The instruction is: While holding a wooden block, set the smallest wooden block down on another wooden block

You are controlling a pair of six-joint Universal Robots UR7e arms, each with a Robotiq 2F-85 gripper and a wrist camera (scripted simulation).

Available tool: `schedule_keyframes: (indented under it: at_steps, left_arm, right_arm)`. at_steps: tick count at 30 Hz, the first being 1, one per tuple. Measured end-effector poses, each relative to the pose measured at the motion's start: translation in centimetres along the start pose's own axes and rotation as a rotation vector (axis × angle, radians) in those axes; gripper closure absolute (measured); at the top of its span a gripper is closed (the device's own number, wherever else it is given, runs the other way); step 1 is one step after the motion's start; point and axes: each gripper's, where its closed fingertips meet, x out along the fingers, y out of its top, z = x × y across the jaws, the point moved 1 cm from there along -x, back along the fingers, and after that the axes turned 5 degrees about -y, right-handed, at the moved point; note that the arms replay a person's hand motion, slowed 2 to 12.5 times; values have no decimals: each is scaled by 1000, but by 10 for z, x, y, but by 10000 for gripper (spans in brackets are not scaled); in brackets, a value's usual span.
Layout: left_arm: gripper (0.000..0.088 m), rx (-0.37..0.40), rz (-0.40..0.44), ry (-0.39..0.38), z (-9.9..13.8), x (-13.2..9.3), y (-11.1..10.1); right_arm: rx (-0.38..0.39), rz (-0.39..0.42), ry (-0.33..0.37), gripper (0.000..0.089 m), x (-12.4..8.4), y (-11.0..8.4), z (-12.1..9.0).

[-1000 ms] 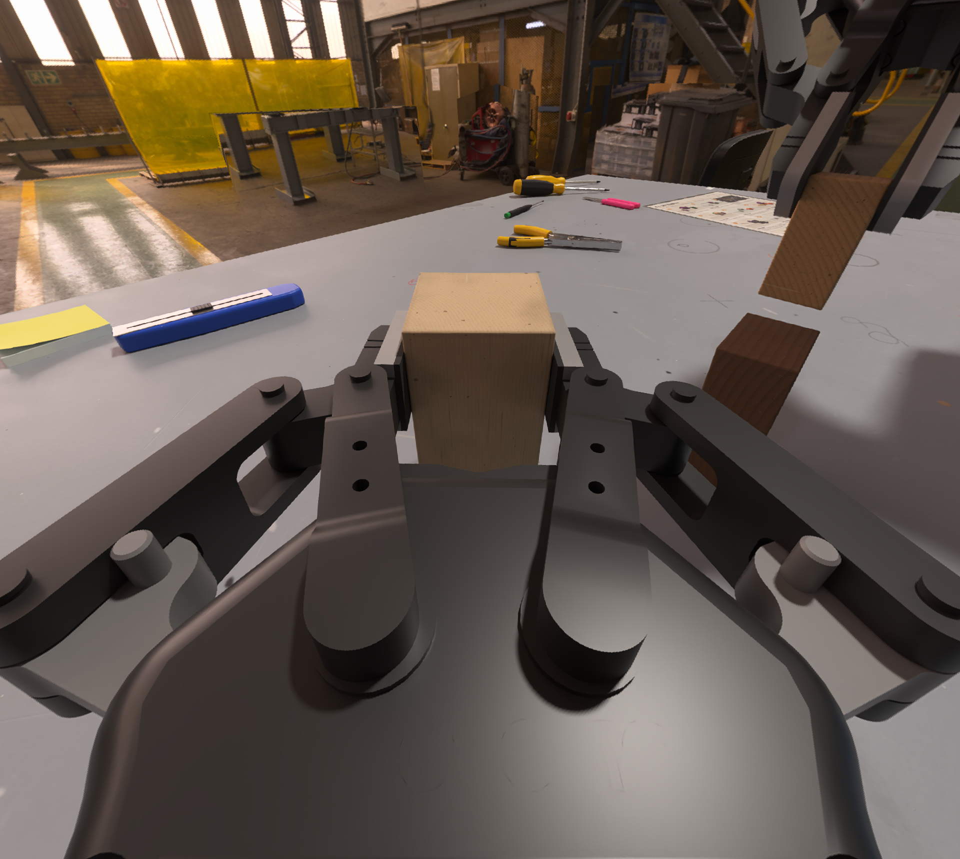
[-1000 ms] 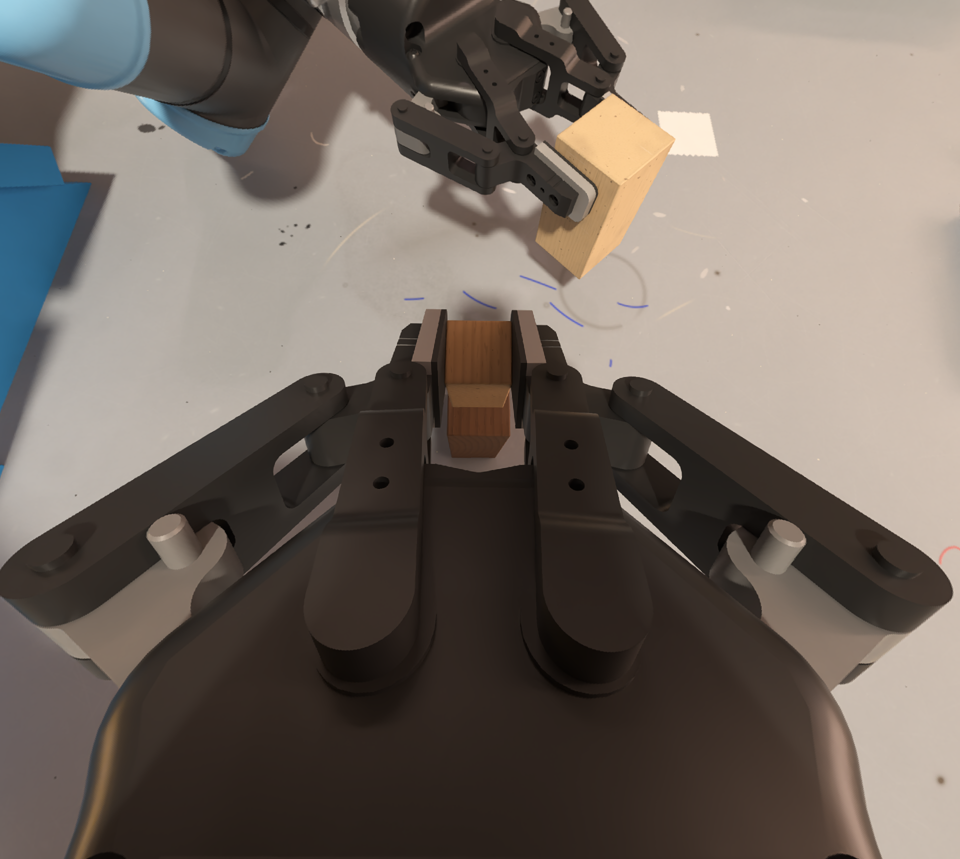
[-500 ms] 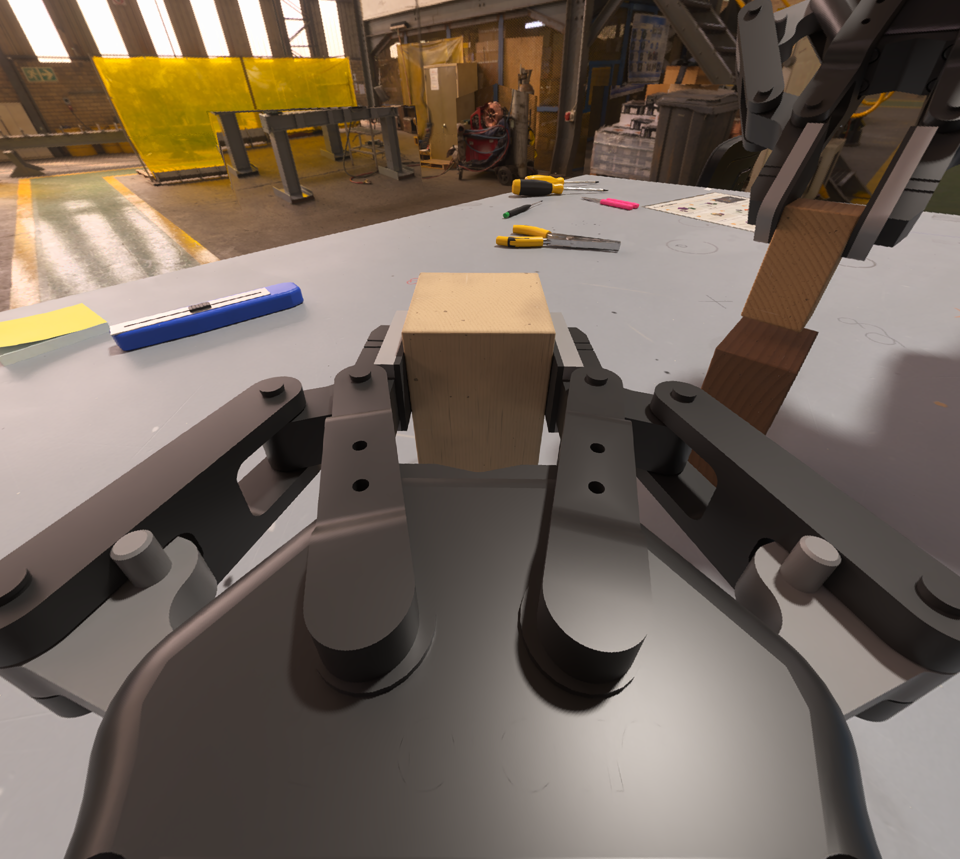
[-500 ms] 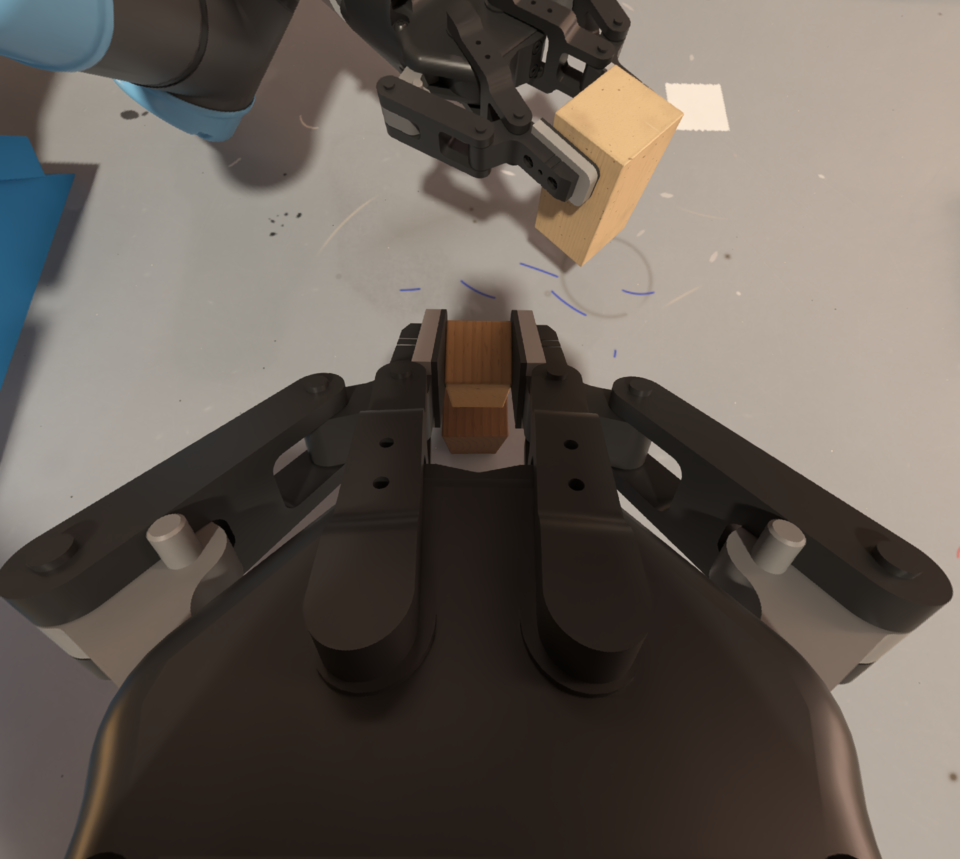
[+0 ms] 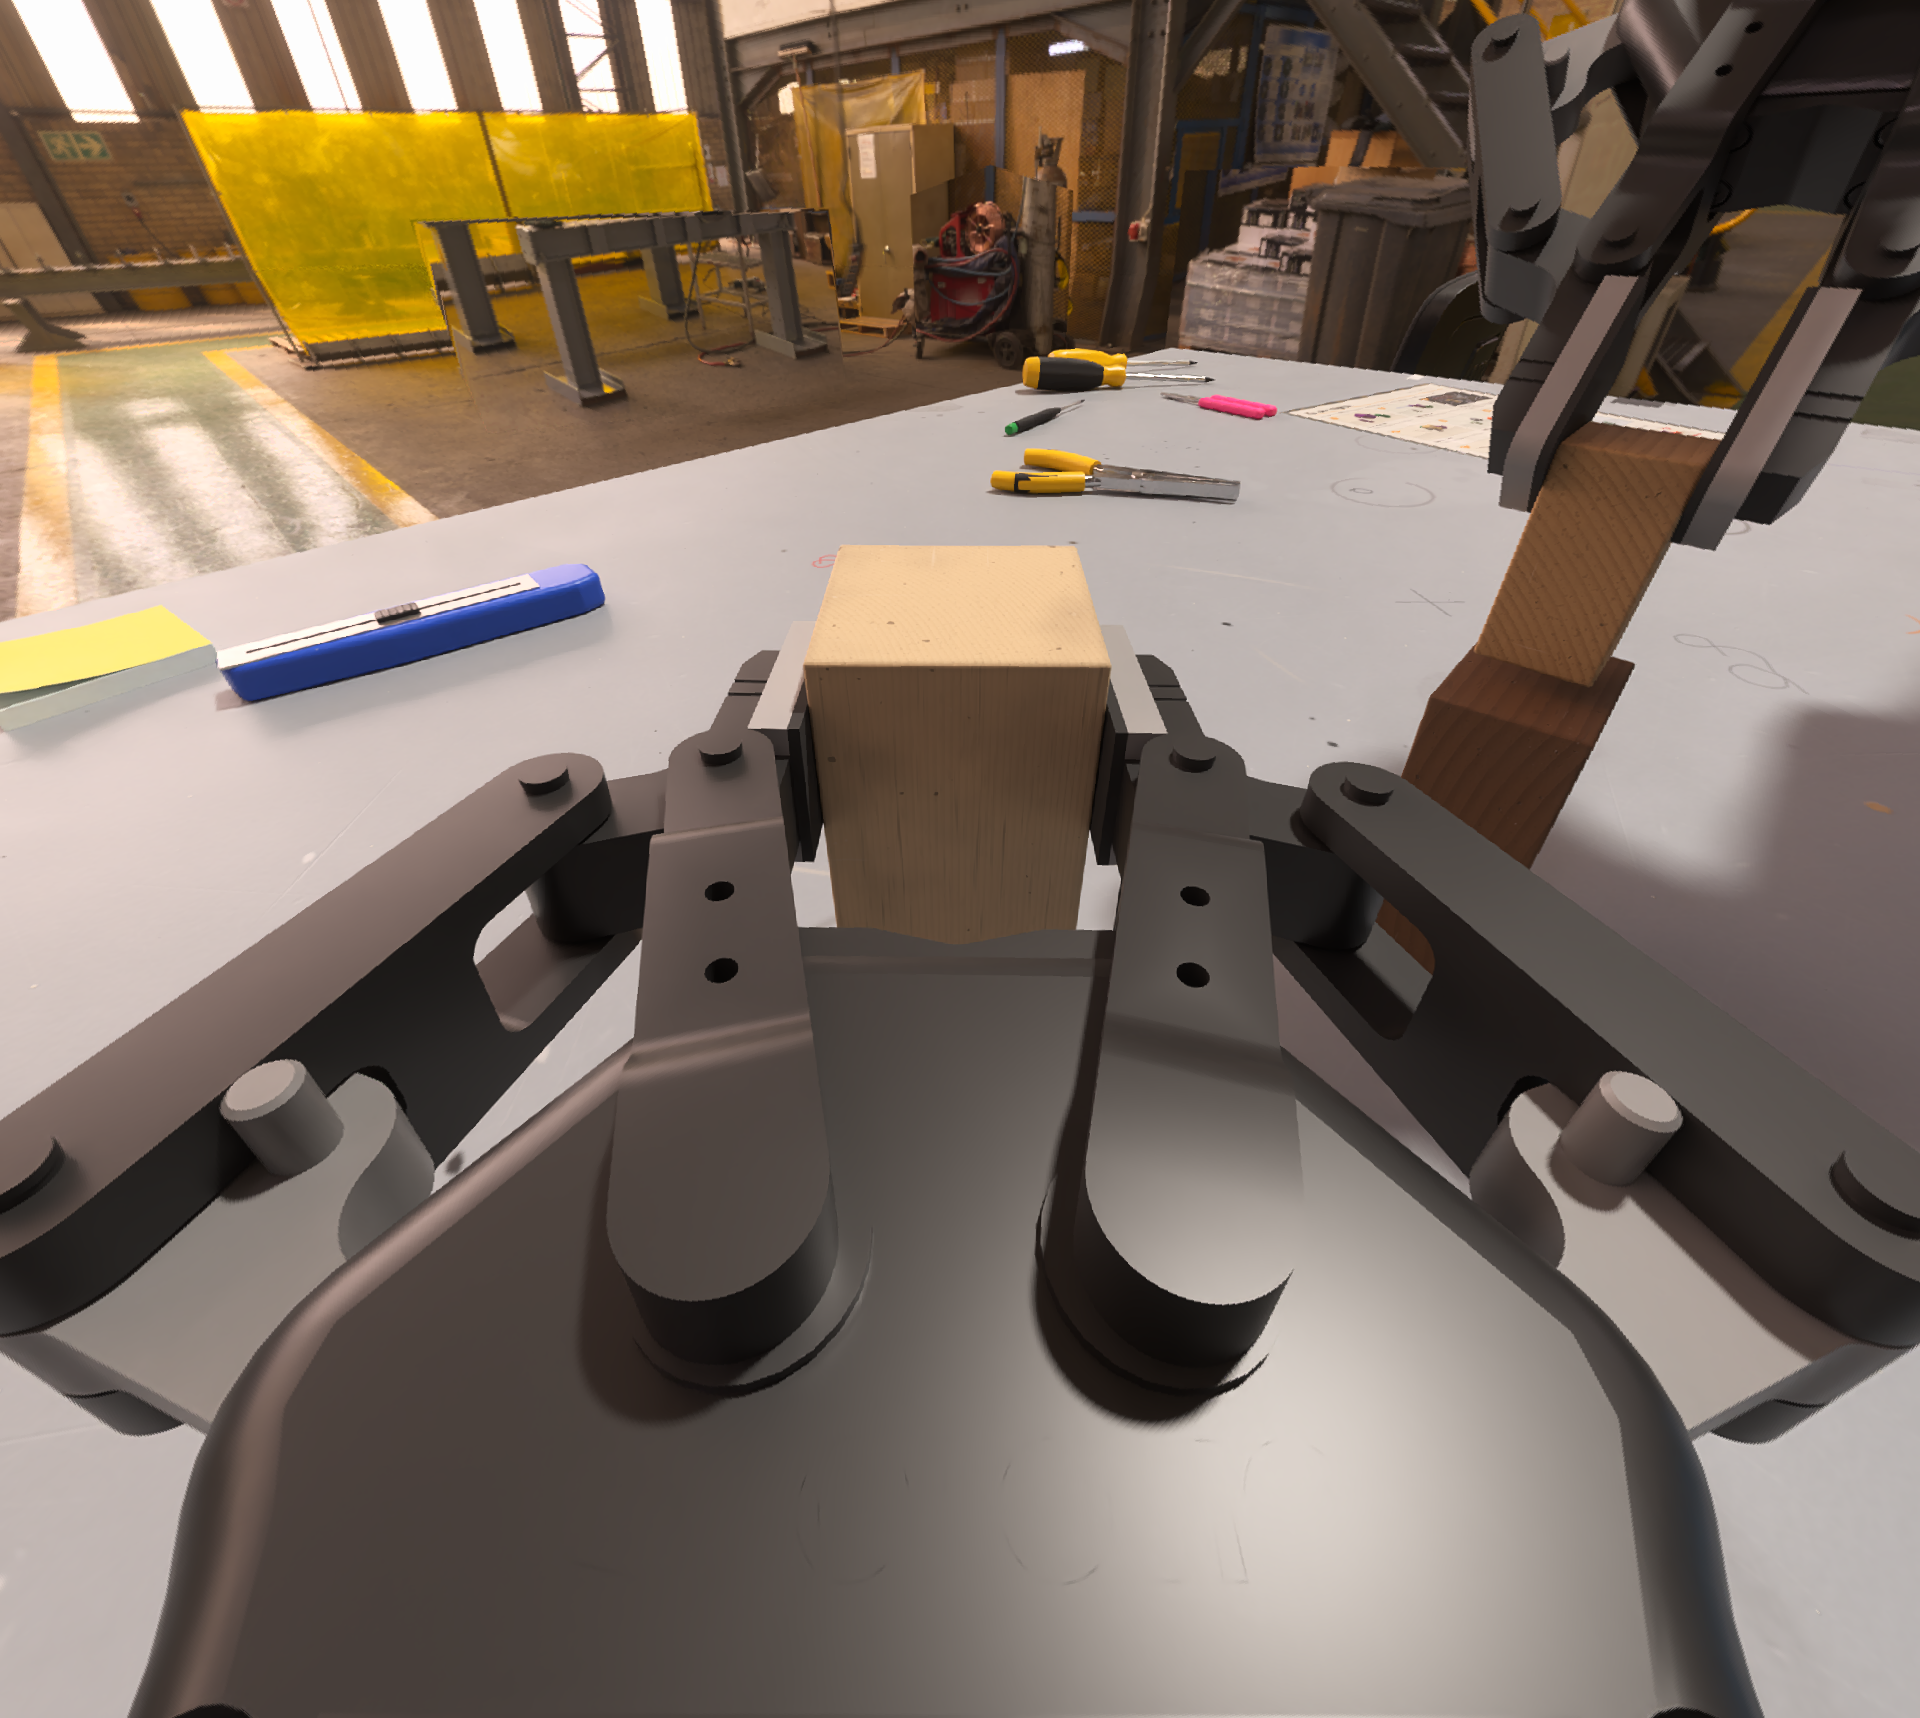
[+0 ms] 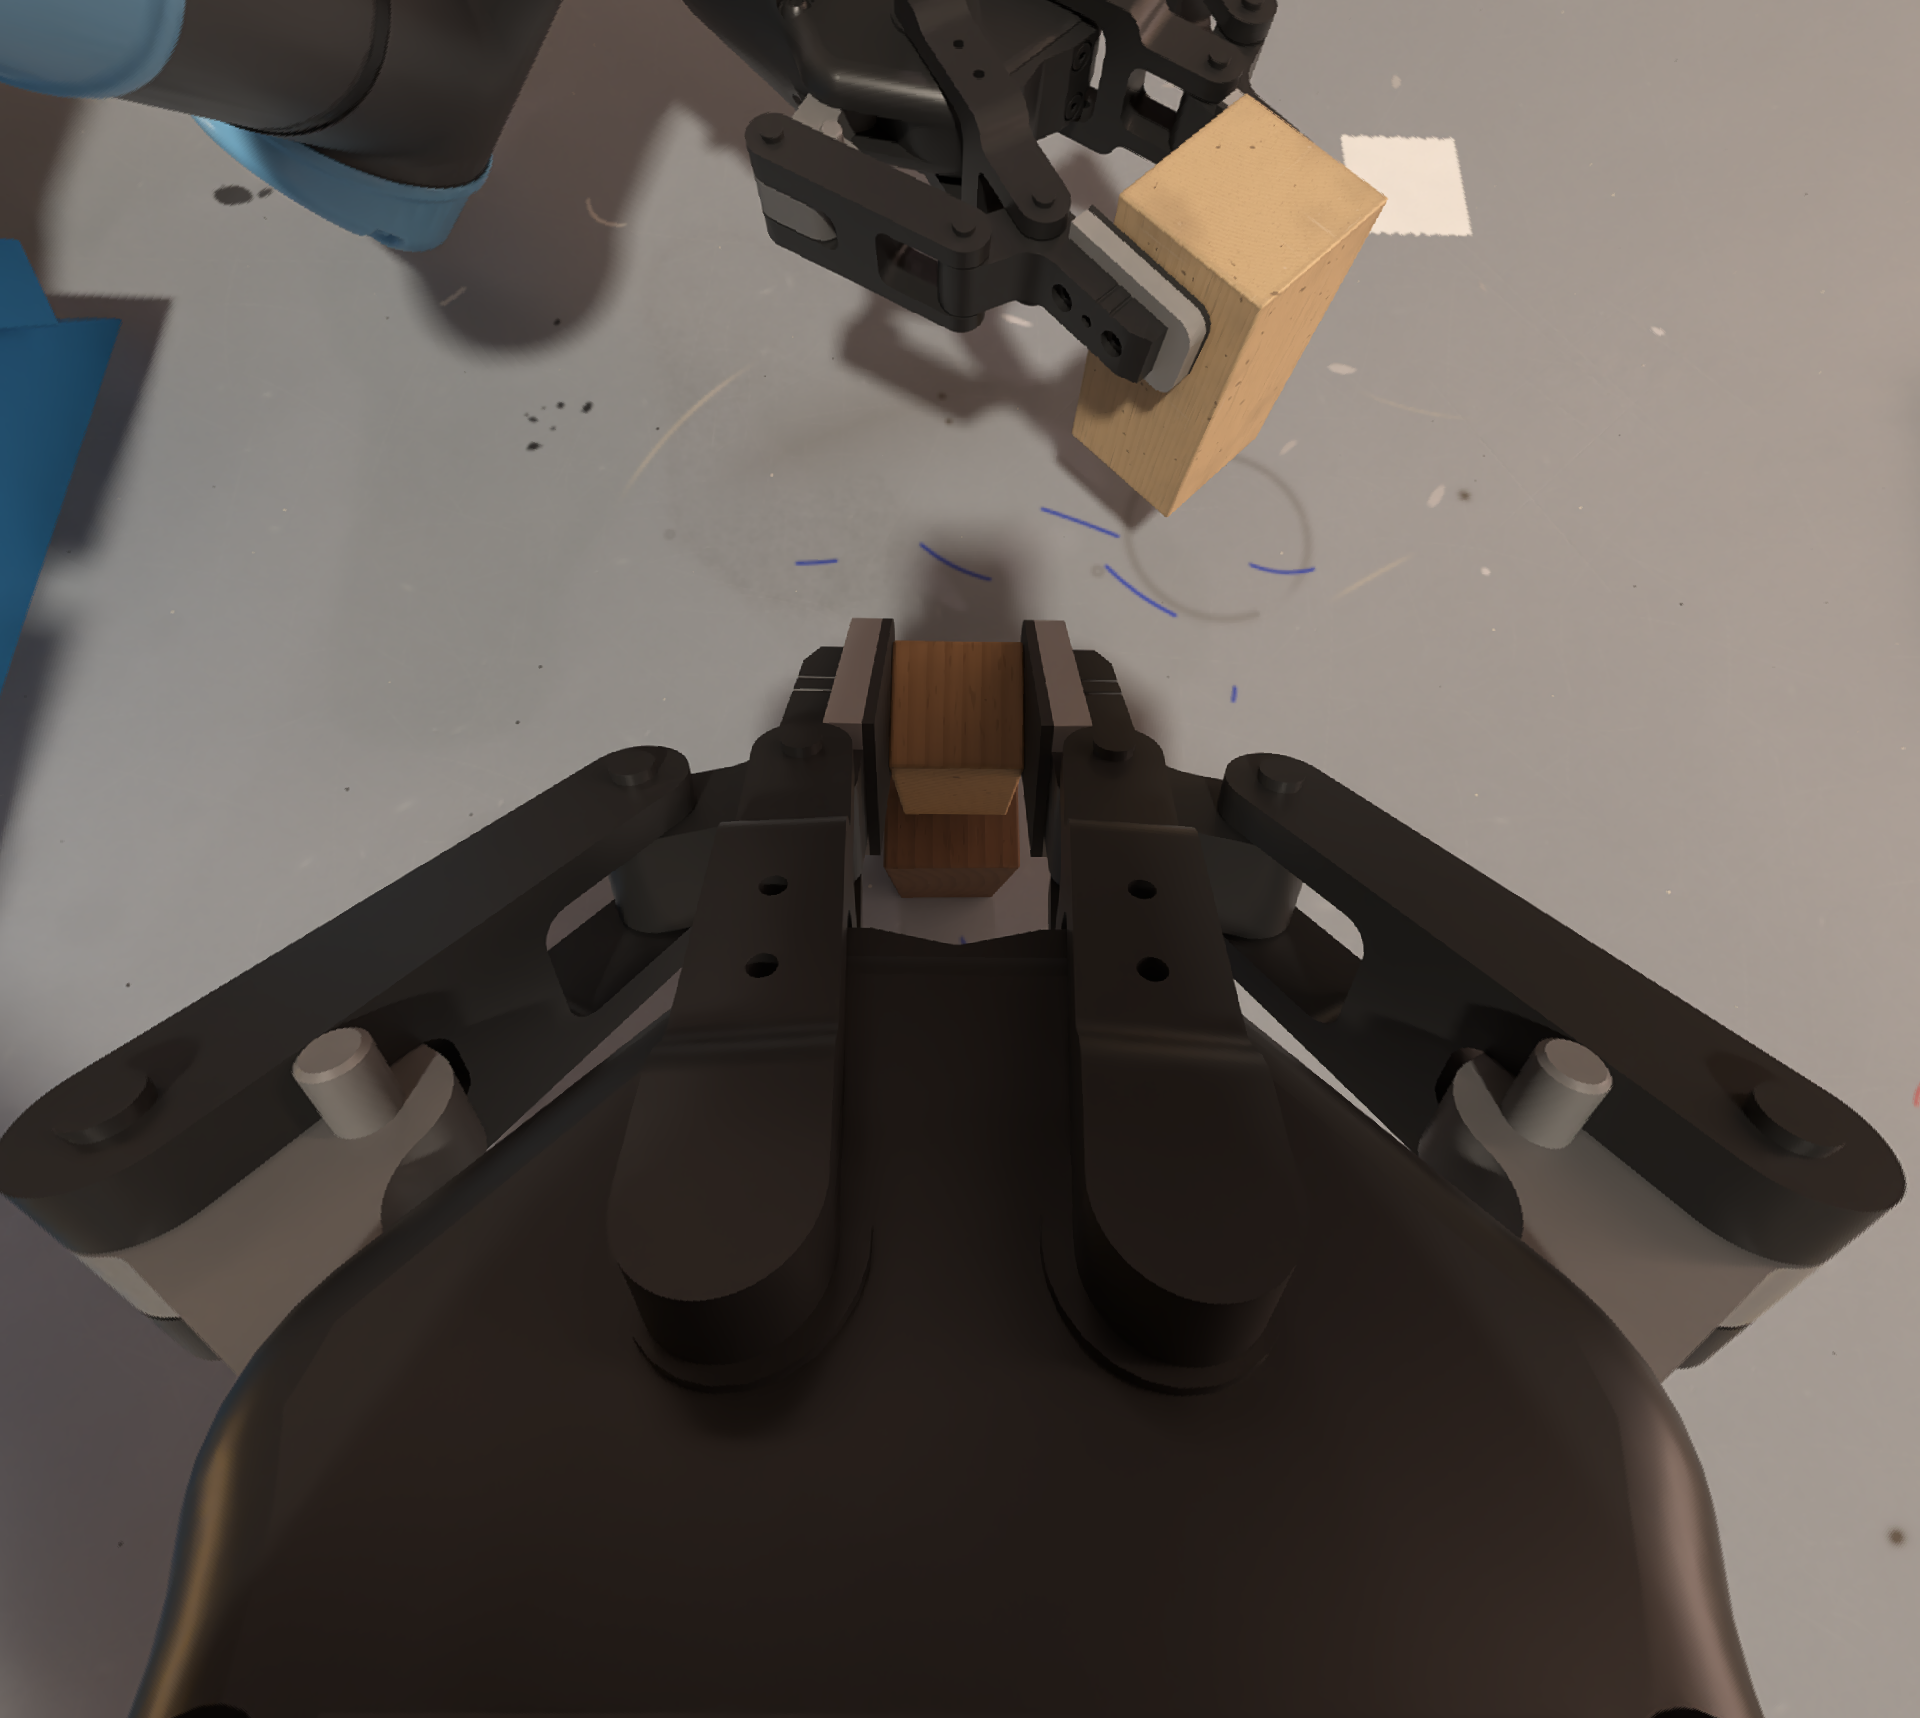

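- Left gripper [image 5: 956, 733]: clamped on pale block [image 5: 951, 733], held above the table [image 5: 416, 837].
- Right gripper [image 5: 1662, 432]: clamped on small block [image 5: 1579, 556], long axis upright, its base just above dark block [image 5: 1496, 764] directly beneath; further lowering looks next.

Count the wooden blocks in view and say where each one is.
3. A pale block held in the left gripper; a small tan block between the right gripper's fingers, held just above a dark brown block standing on the table.
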Motion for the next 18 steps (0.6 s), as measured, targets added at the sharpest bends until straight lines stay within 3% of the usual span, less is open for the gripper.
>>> schedule_keyframes:
  at_steps: [18]
  left_arm:
    - [481,-2,0,-1,0,0,0]
  right_arm:
    - [1,-10,0,678,3,-2,1]
